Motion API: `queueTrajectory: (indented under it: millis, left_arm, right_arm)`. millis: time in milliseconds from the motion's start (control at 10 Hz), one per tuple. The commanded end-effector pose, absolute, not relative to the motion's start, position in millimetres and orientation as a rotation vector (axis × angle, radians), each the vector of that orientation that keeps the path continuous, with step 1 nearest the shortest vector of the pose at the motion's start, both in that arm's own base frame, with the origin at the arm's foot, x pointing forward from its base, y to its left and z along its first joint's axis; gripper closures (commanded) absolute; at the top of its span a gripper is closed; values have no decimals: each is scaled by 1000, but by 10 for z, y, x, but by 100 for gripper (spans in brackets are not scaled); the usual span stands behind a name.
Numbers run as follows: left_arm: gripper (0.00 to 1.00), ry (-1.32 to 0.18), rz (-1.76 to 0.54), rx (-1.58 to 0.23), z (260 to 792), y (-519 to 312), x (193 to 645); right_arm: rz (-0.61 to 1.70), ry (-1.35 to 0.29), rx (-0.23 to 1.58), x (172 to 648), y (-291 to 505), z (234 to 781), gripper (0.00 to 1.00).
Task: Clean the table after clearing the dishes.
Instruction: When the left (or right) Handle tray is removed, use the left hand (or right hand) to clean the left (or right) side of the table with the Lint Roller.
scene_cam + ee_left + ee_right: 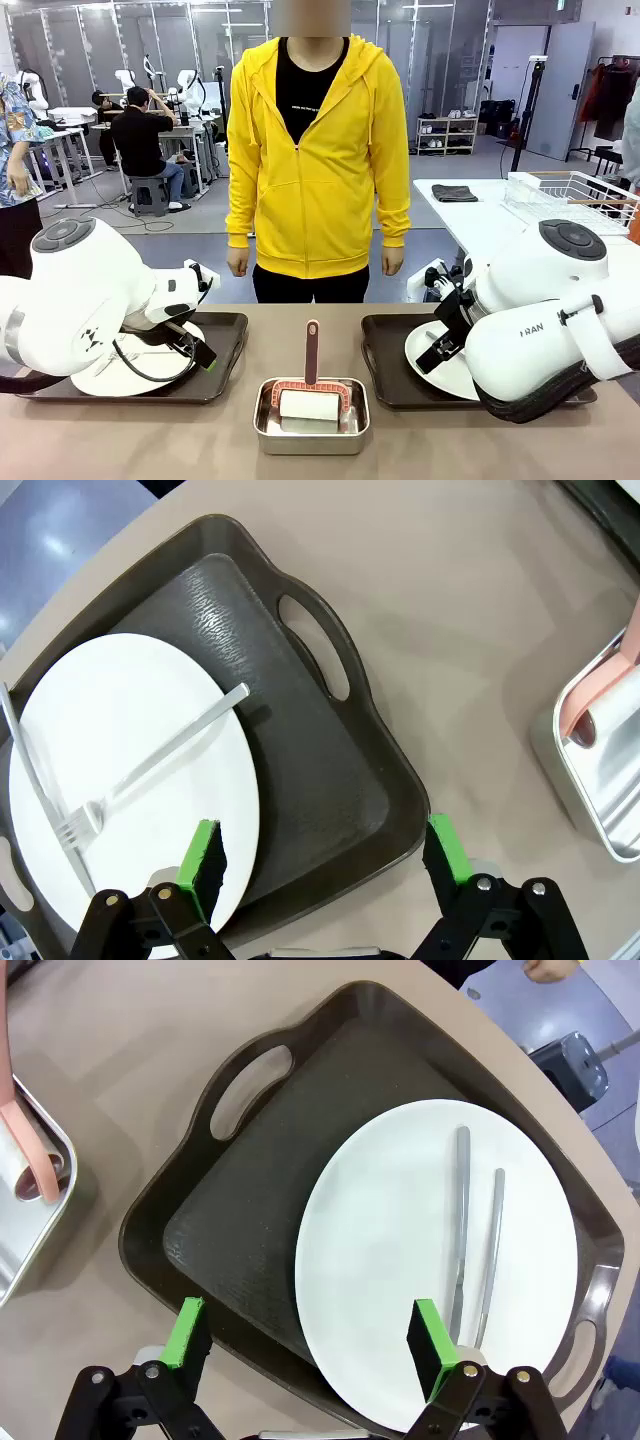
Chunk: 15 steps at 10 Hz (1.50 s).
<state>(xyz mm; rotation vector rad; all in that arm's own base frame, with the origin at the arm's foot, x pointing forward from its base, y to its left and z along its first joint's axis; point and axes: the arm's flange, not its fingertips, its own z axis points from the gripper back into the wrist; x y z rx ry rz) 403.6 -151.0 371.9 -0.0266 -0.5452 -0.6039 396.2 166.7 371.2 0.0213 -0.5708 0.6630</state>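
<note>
The tan table [150,440] carries two dark brown trays. The left tray [222,350] [310,750] holds a white plate [130,780] with a fork [150,770] on it. My left gripper [195,350] [325,860] hangs open just above that tray's near edge, its green pads [203,865] astride the plate rim and tray corner. The right tray [385,350] [250,1190] holds a white plate [430,1260] with two pieces of silver cutlery [460,1220]. My right gripper [440,350] [308,1340] is open over the tray's near edge and grips nothing.
A small steel pan [311,415] stands between the trays at the table's front and holds a white roller with a pink handle [312,350]. A person in a yellow hoodie [318,150] stands at the far side, arms down. A white side table with a wire rack [575,195] is back right.
</note>
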Motion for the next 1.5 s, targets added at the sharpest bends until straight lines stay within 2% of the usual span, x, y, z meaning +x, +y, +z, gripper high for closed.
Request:
queueTrajectory:
  millis: [0, 1200, 1300, 1400]
  left_arm:
    - [0, -545, -604, -27, 3719, -1512, 4035]
    - [0, -545, -604, -27, 3719, -1512, 4035]
    - [0, -545, -605, -27, 3719, -1515, 4034]
    - [0, -487, -608, -139, 3857, -1512, 4092]
  right_arm:
    - [663, -571, 21, 3962, 1667, 3712, 0]
    - [664, -571, 20, 3964, 1662, 3713, 0]
    - [658, -564, 61, 4040, 1648, 3877, 0]
    - [655, -542, 124, 4090, 1637, 4031, 0]
